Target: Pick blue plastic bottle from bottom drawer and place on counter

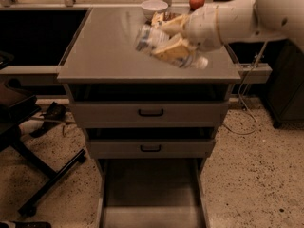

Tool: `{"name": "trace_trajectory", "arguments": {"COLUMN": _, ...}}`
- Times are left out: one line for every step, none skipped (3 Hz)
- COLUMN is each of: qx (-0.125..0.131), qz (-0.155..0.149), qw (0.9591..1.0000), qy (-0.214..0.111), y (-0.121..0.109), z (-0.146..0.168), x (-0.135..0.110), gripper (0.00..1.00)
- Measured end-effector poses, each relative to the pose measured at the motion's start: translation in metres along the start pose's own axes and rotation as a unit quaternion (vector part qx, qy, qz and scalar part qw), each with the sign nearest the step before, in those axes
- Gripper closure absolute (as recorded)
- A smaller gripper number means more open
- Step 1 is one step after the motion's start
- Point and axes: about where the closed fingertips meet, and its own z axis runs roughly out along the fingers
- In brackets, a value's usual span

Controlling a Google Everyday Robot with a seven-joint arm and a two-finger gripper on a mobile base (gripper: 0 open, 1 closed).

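My gripper (172, 38) is shut on the blue plastic bottle (151, 38), a small clear bottle with a pale label, held sideways above the right half of the counter (109, 51). The tan fingers (171, 49) wrap the bottle's middle; its cap end points right and down. The white arm reaches in from the upper right. The bottom drawer (151, 191) stands pulled open below, its flat grey floor bare.
Two shallower drawers with black handles (150, 112) are closed above the open one. At the counter's back stand a white bowl (154, 7), a red apple (196, 1) and a snack bag partly hidden behind my gripper. An office chair base (42, 175) sits at left.
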Motion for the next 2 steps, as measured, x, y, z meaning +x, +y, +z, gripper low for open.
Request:
{"name": "trace_trajectory", "arguments": {"qx": 0.003, "qz": -0.038, "qw": 0.9984, "qy": -0.042, "y": -0.041, "z": 0.017, "x": -0.024, "gripper": 1.0}}
{"name": "trace_trajectory", "arguments": {"qx": 0.002, "qz": -0.075, "qw": 0.9956, "qy": -0.056, "y": -0.062, "z": 0.056, "x": -0.04, "gripper": 1.0}}
